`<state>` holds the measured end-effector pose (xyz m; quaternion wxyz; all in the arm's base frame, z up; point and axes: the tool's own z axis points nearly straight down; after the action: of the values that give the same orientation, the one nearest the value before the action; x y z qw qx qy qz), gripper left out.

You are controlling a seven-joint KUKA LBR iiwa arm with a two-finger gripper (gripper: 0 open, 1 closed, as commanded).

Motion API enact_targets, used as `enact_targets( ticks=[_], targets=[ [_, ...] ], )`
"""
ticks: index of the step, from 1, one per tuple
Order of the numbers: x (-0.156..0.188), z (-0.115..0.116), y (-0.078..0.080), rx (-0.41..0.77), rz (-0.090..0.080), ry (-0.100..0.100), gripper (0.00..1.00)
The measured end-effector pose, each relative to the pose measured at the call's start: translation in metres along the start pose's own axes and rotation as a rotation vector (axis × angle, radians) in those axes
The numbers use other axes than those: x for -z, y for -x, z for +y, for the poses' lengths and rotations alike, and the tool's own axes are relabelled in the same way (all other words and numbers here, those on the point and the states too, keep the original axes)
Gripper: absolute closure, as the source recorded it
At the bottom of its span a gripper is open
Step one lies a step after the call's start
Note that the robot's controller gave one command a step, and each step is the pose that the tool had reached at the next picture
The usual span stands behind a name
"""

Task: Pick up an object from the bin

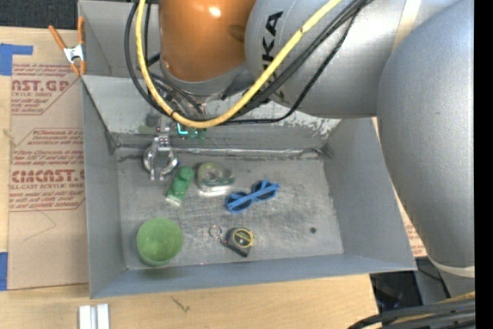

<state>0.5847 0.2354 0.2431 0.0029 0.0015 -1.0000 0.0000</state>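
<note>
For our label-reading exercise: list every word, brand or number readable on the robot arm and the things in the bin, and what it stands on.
"KA": black letters on the grey arm, cut off at its orange cover.
Small black-and-yellow thing: any marking too small to read.
Green bowl, green bottle, blue clip: no text visible.

Grey metal bin (308, 204), contents: metal gripper (159, 163) back-L, just beside sm. green plastic bottle (179, 186); round clear lid (213, 176); blue plastic clip (252, 196) ctr; green bowl (159, 240) front-L; sm. black/yellow tag (240, 240) nr front
</note>
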Motion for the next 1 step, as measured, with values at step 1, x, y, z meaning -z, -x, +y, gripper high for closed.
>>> enact_targets(
  ticks=[1],
  targets=[
    [-0.1420, -0.0300, -0.0659, 0.095, 0.004, -0.002, 0.00]
  ],
)
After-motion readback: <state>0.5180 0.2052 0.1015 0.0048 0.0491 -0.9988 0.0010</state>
